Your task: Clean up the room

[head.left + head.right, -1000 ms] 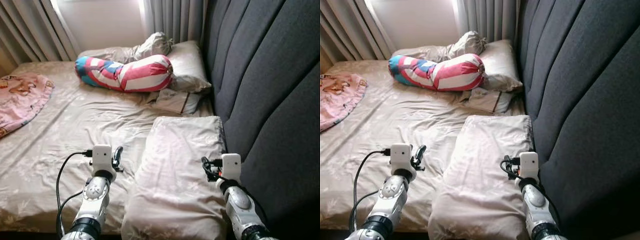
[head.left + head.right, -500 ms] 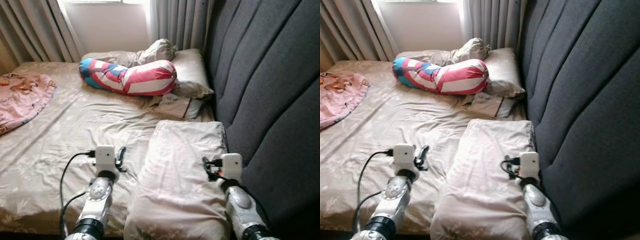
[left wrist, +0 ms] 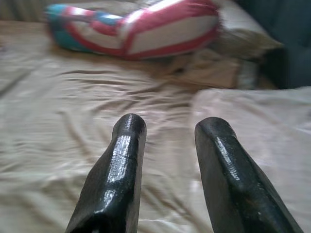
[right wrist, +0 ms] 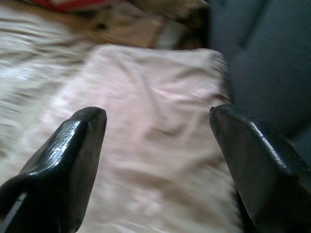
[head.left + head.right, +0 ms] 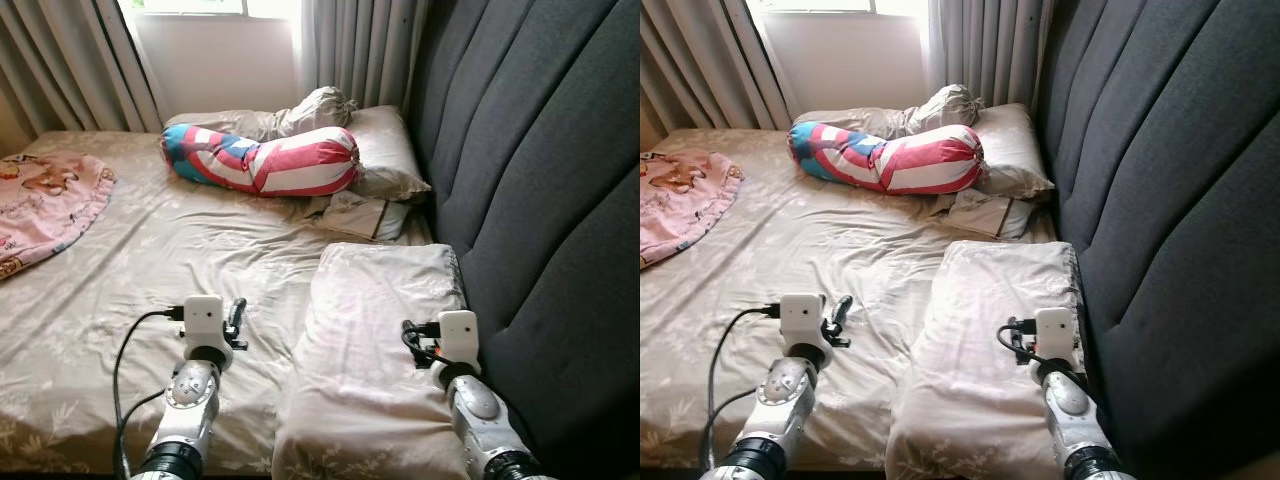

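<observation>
A bed [image 5: 150, 260] with a creased beige sheet lies against a dark padded headboard [image 5: 540, 150]. A pale pillow [image 5: 385, 340] lies on the near part of the bed, its long side against the headboard. Farther back, a striped red, white and blue bolster [image 5: 265, 160] lies across the bed, leaning on a beige pillow [image 5: 385, 160] by the headboard, with a crumpled cloth [image 5: 310, 105] behind it and a small folded cloth [image 5: 365, 213] just in front. A pink blanket [image 5: 45, 195] lies at the bed's far left edge. Curtains [image 5: 60, 70] hang behind, beside a window.

The left hand [image 3: 167, 141] hovers over the sheet just left of the near pillow, its fingers [image 3: 121, 165] apart and empty. The right hand [image 4: 158, 131] hovers over the near pillow close to the headboard, its fingers [image 4: 73, 145] spread wide and holding nothing.
</observation>
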{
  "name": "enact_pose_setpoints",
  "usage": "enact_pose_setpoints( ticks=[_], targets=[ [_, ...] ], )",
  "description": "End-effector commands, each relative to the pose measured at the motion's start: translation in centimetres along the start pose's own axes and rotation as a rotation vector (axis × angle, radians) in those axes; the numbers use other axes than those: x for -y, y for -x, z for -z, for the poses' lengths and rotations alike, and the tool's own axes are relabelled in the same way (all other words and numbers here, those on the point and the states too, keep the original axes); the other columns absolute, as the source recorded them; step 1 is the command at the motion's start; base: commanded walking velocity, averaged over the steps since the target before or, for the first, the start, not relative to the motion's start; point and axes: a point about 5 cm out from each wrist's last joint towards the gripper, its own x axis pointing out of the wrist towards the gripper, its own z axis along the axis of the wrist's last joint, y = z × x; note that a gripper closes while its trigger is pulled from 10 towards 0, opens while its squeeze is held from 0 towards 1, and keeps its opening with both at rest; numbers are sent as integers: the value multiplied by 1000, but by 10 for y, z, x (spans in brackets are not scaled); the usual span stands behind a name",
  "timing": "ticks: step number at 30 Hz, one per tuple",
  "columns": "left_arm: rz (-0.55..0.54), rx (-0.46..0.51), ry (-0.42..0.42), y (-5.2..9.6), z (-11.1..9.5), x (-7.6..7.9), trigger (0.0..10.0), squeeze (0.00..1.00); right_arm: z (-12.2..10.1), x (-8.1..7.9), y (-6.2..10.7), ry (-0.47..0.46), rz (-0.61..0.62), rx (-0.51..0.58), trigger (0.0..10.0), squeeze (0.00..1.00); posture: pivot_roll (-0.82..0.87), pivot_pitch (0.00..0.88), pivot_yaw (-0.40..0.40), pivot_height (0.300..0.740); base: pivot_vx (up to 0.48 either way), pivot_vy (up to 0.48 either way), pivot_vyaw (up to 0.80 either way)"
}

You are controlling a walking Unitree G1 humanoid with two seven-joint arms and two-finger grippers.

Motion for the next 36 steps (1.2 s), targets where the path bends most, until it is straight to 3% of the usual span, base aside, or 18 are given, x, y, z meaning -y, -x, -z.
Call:
enact_pose_setpoints(
  ticks=[1, 5, 9, 15, 16, 17, 18, 27, 28, 29, 30, 36],
  targets=[
    [31, 21, -2, -2, -5, 6, 10000, 0, 4, 8, -1, -13, 49, -53, 10000, 0, -151, 0, -15, 740, 0, 0, 0],
    [34, 20, -3, -2, -6, 6, 10000, 0, 14, 16, 1, -54, 103, -138, 10000, 0, -146, 0, -14, 740, 0, 0, 0],
    [45, 12, -7, -2, -5, 7, 10000, 0, 28, 10, 5, -78, 59, -238, 10000, 0, -146, 0, -8, 740, 0, 0, 0],
    [57, 14, -5, 0, -5, 9, 10000, 0, 40, 15, 10, -114, 94, -306, 10000, 0, -134, 0, 3, 740, 0, 0, 0],
    [59, 16, -6, 0, -6, 8, 10000, 0, 41, 17, 11, -132, 111, -315, 10000, 90, -130, 0, 5, 740, 0, 0, 0],
    [59, 16, -6, 0, -6, 8, 10000, 0, 41, 17, 11, -132, 111, -315, 10000, 90, -130, 0, 5, 740, 0, 0, 0],
    [63, 22, -10, -1, -9, 7, 10000, 0, 44, 21, 12, -169, 143, -332, 10000, 1000, -120, 0, 11, 740, 0, 0, 0],
    [95, 46, -30, -5, -21, 5, 10000, 0, 60, 17, 21, -204, 165, -420, 10000, 1000, -94, 0, 51, 740, 0, 0, 0],
    [100, 47, -33, -5, -22, 5, 10000, 0, 63, 15, 22, -214, 156, -431, 10000, 827, -92, 2, 58, 740, 0, 0, 0],
    [107, 48, -40, -4, -23, 4, 10000, 0, 67, 11, 25, -230, 139, -447, 10000, 208, -90, 7, 67, 740, 0, 0, 0],
    [109, 48, -42, -4, -23, 4, 10000, 0, 68, 10, 25, -230, 136, -450, 10000, 0, -90, 9, 69, 740, 0, 0, 0],
    [124, 53, -52, 3, -25, 1, 10000, 0, 81, 8, 34, -216, 158, -487, 10000, 0, -73, 28, 84, 740, 0, 0, 0]
  ],
)
